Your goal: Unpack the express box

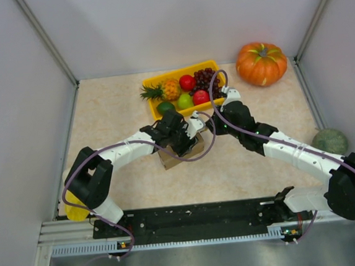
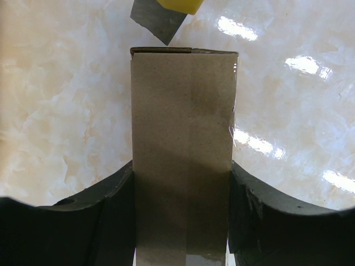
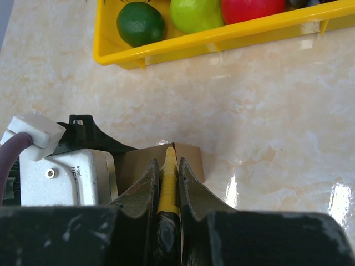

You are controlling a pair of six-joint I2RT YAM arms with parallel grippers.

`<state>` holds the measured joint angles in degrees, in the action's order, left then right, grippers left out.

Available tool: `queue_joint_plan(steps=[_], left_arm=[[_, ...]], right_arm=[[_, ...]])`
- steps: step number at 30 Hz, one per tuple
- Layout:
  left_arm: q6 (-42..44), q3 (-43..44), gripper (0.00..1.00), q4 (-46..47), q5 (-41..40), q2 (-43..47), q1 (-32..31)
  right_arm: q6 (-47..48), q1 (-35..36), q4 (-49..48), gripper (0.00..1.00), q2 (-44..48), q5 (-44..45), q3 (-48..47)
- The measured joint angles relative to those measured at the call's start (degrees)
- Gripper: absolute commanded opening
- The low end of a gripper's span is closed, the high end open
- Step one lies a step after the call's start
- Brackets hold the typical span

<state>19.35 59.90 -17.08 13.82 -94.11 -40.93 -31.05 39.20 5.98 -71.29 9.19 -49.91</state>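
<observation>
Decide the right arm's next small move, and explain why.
Probably lower the blade onto the far edge of the box to start slitting the tape: the right tool is shut on the knife, its blade hangs just past that edge, and the left tool clamps the box.

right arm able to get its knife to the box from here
Likely yes: the right gripper's knife sits just off the box's far edge, nothing between, left gripper clamping the box.
</observation>
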Motion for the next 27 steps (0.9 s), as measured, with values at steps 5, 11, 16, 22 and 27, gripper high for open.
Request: queue_joint_plan(steps=[5, 11, 16, 22, 27], left_arm=[[0.04, -0.02, 0.19, 0.02, -0.02, 0.07, 0.00], [0.07, -0.04, 0.19, 0.04, -0.09, 0.09, -0.04], [0.07, -0.04, 0.19, 0.04, -0.17, 0.09, -0.04], [0.09, -0.15, 0.19, 0.17, -0.20, 0.11, -0.04], [0.09, -0.17, 0.18, 0.22, -0.20, 0.11, -0.04]], right_arm=[[0.02, 0.00, 0.00, 0.00, -0.11, 0.02, 0.00], [0.02, 0.00, 0.02, 0.00, -0.37, 0.00, 0.00], [0.02, 0.00, 0.02, 0.00, -1.09, -0.02, 0.00], [0.02, 0.00, 0.00, 0.00, -1.99, -0.24, 0.04], [0.02, -0.02, -0.09, 0.00, -2.01, -0.46, 0.15]])
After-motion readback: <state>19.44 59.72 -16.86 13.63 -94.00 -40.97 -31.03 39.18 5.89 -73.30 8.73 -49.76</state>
